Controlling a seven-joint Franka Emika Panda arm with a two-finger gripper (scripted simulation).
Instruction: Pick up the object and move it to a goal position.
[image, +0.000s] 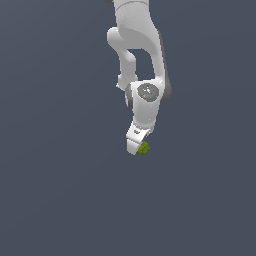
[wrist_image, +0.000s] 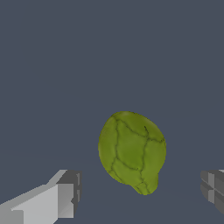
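Observation:
The object (wrist_image: 132, 151) is a small olive-green lumpy thing with a faceted surface, rounded at one end and tapering at the other. It lies on the dark grey floor. In the wrist view it sits between my two fingers, one grey fingertip (wrist_image: 70, 192) on one side and the other fingertip (wrist_image: 213, 190) on the far side, with gaps on both sides. My gripper (wrist_image: 142, 192) is open, and nothing is held. In the exterior view the white arm hangs over the object (image: 144, 148), which peeks out beside the hand (image: 136, 140); the fingers are hidden there.
A plain dark grey floor (image: 60, 190) spreads all around. No other objects or marks show in either view.

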